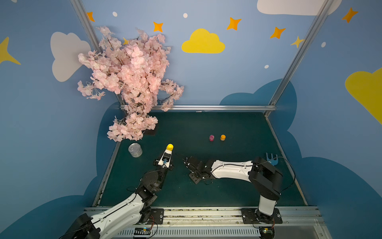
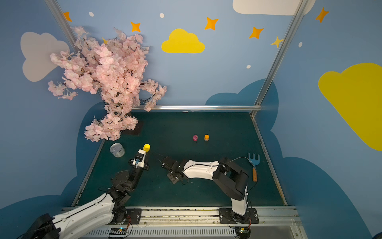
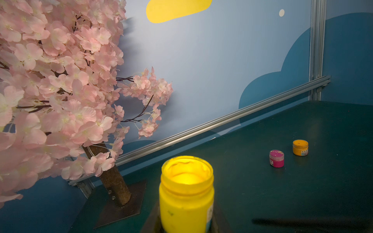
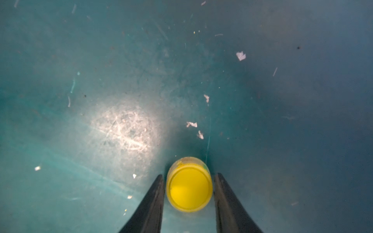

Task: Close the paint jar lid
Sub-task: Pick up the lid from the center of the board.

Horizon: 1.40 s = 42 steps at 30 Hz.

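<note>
Left gripper (image 1: 169,151) clamped shut on the yellow paint jar (image 3: 186,193). The jar is upright between its jaws, mouth uncovered. Right gripper (image 4: 189,174) is partly open, with the yellow lid (image 4: 189,189) between its jaws near the tips, top up on the green table (image 4: 101,80). Thin gap each side, not gripped.

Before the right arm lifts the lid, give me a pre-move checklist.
1. Yellow jar mouth uncovered, ready for capping: ok.
2. Left gripper jaws shut on the yellow jar: ok.
3. Lid centred between the right gripper jaws: ok.
4. Right jaws clamped on the lid: not ok, a thin gap shows on each side.
5. Lid lying on the table right side up: cannot tell.
6. Pink jar and orange jar away from both arms: ok.
</note>
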### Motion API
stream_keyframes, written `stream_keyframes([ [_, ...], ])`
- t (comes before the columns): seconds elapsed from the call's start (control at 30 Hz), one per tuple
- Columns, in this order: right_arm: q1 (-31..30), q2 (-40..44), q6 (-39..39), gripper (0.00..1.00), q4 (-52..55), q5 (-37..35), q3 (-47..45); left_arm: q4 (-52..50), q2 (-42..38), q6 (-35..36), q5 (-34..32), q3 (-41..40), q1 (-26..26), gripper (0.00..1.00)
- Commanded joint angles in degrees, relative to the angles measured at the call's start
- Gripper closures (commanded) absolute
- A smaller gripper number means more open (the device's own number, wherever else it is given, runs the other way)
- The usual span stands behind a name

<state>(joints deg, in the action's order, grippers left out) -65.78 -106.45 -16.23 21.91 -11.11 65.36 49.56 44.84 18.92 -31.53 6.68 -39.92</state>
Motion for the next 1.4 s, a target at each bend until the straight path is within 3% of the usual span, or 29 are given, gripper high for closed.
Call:
stream_keyframes([
  [0.0, -0.14, -0.86, -0.16, 0.57, 1.16, -0.53, 1.54, 1.68, -0.03, -0.2, 0.15, 0.18, -0.2, 0.71],
  [0.5, 0.09, 0.95, -0.23, 0.73, 1.81, -0.58, 0.98, 1.76, 0.78, -0.37, 0.85, 0.35, 0.02, 0.71],
  [1.0, 6.54, 15.09, -3.13, 0.75, 4.24, 2.46, -10.67, 1.68, 1.34, -0.98, 0.54, 0.27, 0.43, 0.71],
  [1.23, 11.87, 25.34, -2.39, 0.76, 6.65, 5.41, -15.05, -0.01, 6.4, -3.25, 9.5, 2.01, 2.42, 0.71],
  [1.37, 16.31, 30.94, -0.22, 0.75, 9.79, 6.88, -15.8, 0.86, 9.48, -4.32, 21.47, 2.44, 3.35, 0.71],
])
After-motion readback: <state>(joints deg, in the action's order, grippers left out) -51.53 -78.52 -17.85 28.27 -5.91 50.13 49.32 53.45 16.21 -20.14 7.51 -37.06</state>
